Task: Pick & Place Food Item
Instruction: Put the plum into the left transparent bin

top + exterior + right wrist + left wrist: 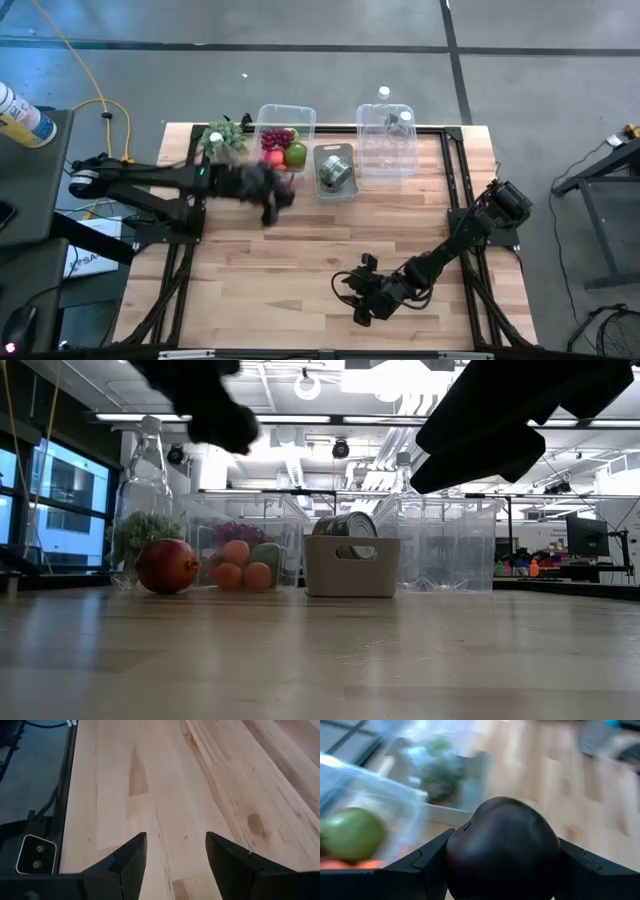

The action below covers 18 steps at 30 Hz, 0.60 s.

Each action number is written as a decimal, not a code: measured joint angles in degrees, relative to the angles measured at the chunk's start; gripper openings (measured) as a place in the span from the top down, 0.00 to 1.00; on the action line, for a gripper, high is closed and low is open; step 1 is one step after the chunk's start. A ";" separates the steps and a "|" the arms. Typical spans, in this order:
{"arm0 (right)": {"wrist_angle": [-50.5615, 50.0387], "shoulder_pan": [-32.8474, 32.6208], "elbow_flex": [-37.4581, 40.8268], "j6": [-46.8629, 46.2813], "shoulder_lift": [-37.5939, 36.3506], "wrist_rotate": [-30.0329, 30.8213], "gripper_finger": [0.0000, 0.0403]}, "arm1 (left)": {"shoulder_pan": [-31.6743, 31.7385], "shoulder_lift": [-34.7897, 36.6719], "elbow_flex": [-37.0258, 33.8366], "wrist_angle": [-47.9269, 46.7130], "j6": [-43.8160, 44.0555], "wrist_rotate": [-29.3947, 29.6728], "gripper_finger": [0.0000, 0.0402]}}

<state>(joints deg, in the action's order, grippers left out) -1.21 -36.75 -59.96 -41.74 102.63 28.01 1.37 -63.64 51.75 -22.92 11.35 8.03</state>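
Note:
A dark, round, smooth food item sits between the fingers of my left gripper, which is shut on it. That gripper hangs above the table, just in front of a clear bin holding red, orange and green fruit. In the low view the gripper and item show as a dark blur high over the table. My right gripper stands open over bare wood near the table's front edge, with nothing between its fingers. My left gripper pinches the dark item by two opposite sides between its two fingers. The fingers reach in from the table's left, slanting downward. The item is lifted clear of the table.
A small grey bin with a metal can stands beside the fruit bin, and a clear bin with a bottle stands to its right. Green produce and a red fruit lie at the far left. Bare wood fills the middle.

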 joint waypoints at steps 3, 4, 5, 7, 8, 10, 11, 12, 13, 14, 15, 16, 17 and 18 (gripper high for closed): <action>-0.30 0.00 -0.01 0.21 -0.02 -0.50 0.52 | 6.89 -3.18 2.49 0.81 -2.12 -3.45 0.38; -0.46 0.00 -0.01 0.72 -0.02 -0.64 0.52 | 8.05 -4.49 3.17 1.94 -2.65 -3.64 0.38; -0.49 0.01 0.00 1.31 -0.02 -0.90 0.52 | 9.26 -5.62 3.42 2.89 -2.65 -3.30 0.38; -0.42 0.02 -0.02 1.55 -0.02 -1.15 0.52 | 11.65 -7.79 3.43 4.67 0.71 -0.58 0.37; -0.42 0.01 -0.02 1.53 -0.02 -1.18 0.52 | 12.65 -8.70 3.43 6.13 3.02 0.46 0.36; -0.40 -0.03 -0.02 1.53 -0.04 -1.20 0.52 | 14.68 -9.88 3.43 6.50 4.98 1.78 0.34; -0.36 -0.15 -0.02 1.53 -0.04 -1.18 0.52 | 15.35 -10.33 3.43 6.98 5.80 2.36 0.32; -0.25 -0.32 -0.02 1.53 -0.04 -1.13 0.52 | 15.80 -10.77 3.43 7.07 6.10 2.66 0.31; -0.05 -0.37 -0.02 1.53 -0.04 -1.11 0.52 | 15.94 -11.24 3.43 6.91 6.02 2.59 0.29; 0.08 -0.37 -0.02 1.53 -0.07 -1.11 0.52 | 15.91 -11.61 3.43 6.87 5.42 2.56 0.28; 0.10 -0.40 -0.02 1.53 -0.09 -1.11 0.52 | 15.87 -11.98 3.43 6.91 4.63 2.46 0.27; 0.26 -0.42 -0.02 1.46 -0.09 -1.11 0.52 | 15.86 -12.08 3.43 6.88 3.94 2.19 0.25; 0.44 -0.39 -0.02 1.16 -0.09 -1.07 0.52 | 15.84 -12.09 3.43 6.91 3.56 2.24 0.24; 0.57 -0.37 -0.02 1.03 -0.09 -0.89 0.52 | 15.84 -12.14 3.43 7.26 3.36 2.80 0.23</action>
<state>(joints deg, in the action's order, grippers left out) -0.64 -37.12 -59.99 -40.71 102.54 27.11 17.22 -75.77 55.18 -15.66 14.71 10.82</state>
